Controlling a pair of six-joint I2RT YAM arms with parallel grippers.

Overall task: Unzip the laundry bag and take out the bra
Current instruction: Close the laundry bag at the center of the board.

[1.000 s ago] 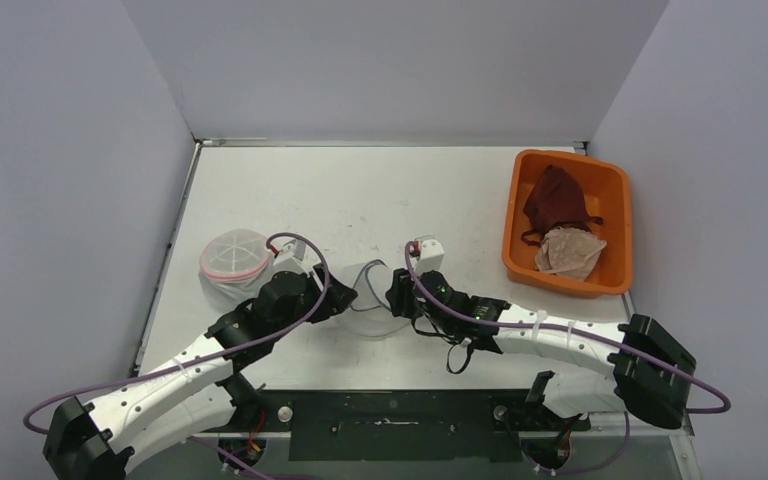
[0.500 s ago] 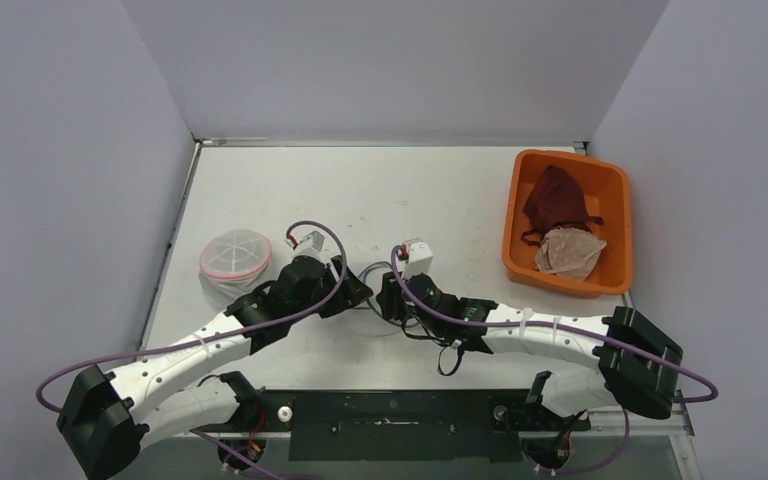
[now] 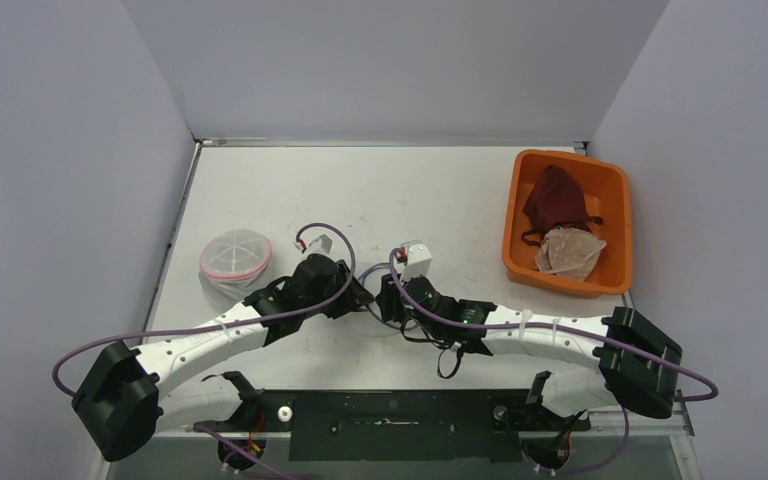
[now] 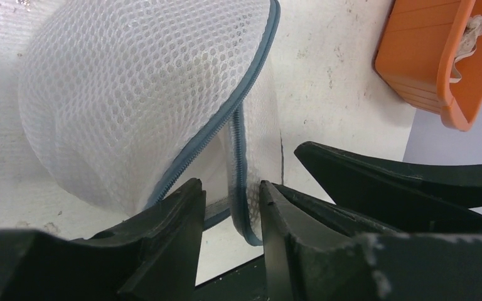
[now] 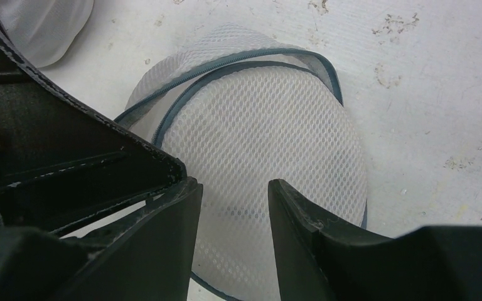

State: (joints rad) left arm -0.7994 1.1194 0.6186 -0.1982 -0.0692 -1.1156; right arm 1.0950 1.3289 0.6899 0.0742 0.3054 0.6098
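1. Left gripper [image 4: 231, 194]. Black hard-plastic fingers [image 4: 176, 226], standing apart. The bag's near lip, with its zip tape, hangs in the gap. Whether they pinch it cannot be told.

2. Right gripper [image 5: 233, 188]. Same black fingers, apart, poised over the bag's domed top from its right side. Nothing is seen between them but mesh below. Both grippers crowd the bag, almost tip to tip.

3. Bag [image 5: 263, 144]. On the table between the two grippers. White honeycomb mesh, rounded like a dome. The grey-blue zip [image 4: 226, 113] runs around its rim, and its two edges stand apart on the near side. What it holds cannot be made out through the mesh.

4. Table [image 3: 410, 190]. White, scuffed and stained. Bare surface runs from beyond the bag to the back edge.

5. Second bag [image 3: 234, 256]. Left of the bag, well apart. Round white mesh with a pink rim, close to the table's left edge.

6. Bin [image 3: 512, 220]. Right of and beyond the bag, against the table's right edge. Orange plastic, rectangular. It holds a maroon garment [image 3: 552, 198] and a pale lacy one [image 3: 570, 252].

7. Walls [image 3: 380, 70]. Plain grey, closing the table on the left, back and right.
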